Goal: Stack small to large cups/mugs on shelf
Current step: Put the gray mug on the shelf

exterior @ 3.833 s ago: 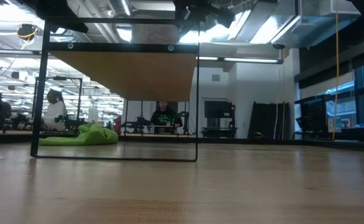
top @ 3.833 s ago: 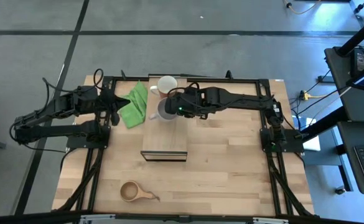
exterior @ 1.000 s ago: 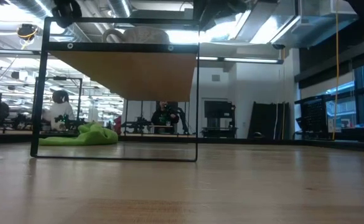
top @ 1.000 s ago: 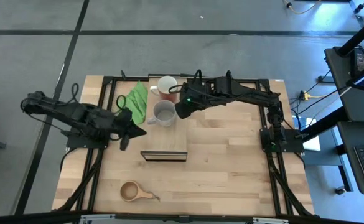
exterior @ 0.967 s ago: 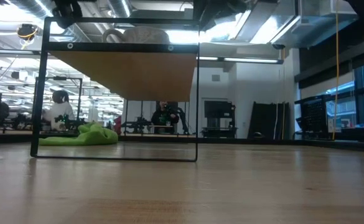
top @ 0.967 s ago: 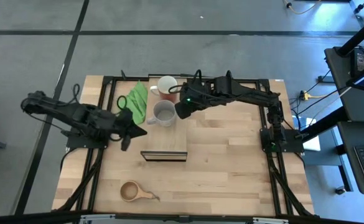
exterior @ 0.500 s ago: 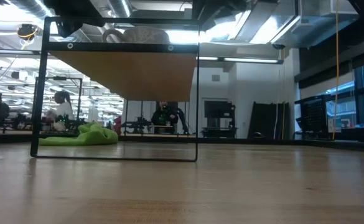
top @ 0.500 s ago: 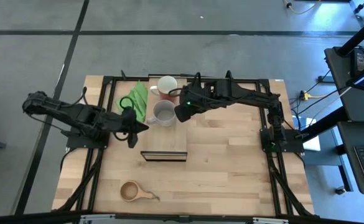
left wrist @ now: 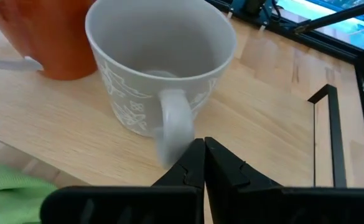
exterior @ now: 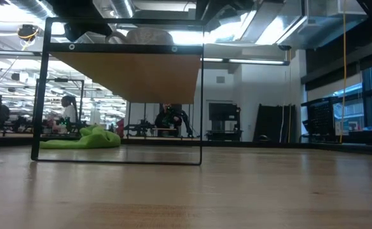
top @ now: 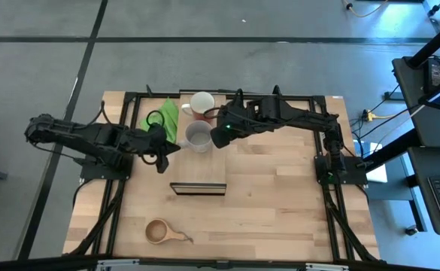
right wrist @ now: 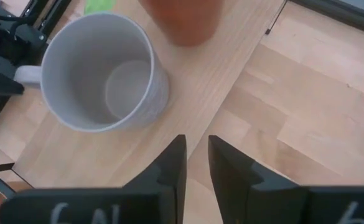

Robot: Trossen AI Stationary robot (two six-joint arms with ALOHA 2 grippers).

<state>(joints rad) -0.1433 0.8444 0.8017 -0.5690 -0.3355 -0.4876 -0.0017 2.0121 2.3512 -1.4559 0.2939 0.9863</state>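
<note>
Two mugs stand on the shelf [top: 198, 162] at its far end: the grey mug [top: 198, 136] upright with its mouth up, and the red mug [top: 201, 103] just behind it. Over the last second the left end effector [top: 176, 148] has advanced from beside the green cloth [top: 165, 123] toward the grey mug, and its tips now sit at the mug's handle. Its fingers [left wrist: 197, 163] are pressed together, holding nothing. The right end effector [top: 218, 138] has shifted only slightly and hovers just beside the grey mug on the opposite side – its jaws stand a little apart, empty.

The grey mug's handle [left wrist: 174, 121] points toward the left arm, so the handle-to-body line runs roughly across the shelf's width. The shelf's long axis runs from the far desk [top: 280, 203] edge toward the near edge, with its dark front edge [top: 198, 187] facing the near side.

The wooden cup [top: 159, 231] lies well apart on the desk near the front edge, stub handle pointing toward the right arm's side.

Judgement: the grey mug appears placed, and the closed left fingers look set to nudge its handle – the wooden cup is not yet collected.
</note>
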